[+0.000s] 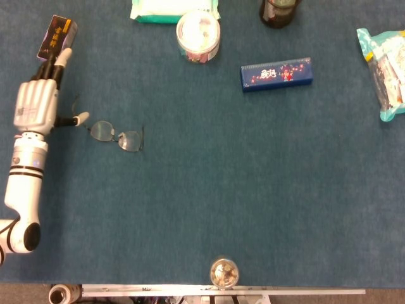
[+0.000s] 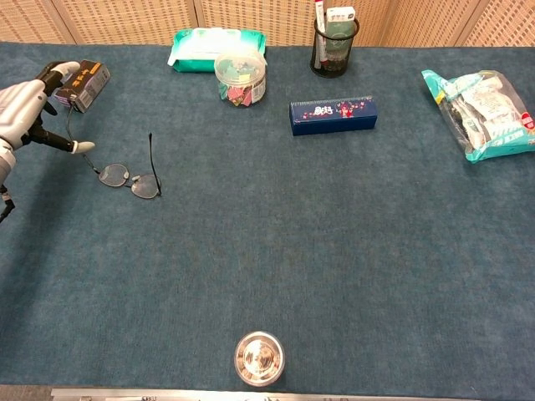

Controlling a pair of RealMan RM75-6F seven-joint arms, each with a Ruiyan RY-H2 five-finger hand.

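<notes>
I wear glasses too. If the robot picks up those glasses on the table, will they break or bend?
Probably delicate: the glasses have thin wire rims and slim open arms that could bend. They look light, and would likely slide on the table if pushed.

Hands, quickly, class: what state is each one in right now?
Left hand: open, fingers apart, beside the glasses, holding nothing.
Right hand: not in view.
</notes>
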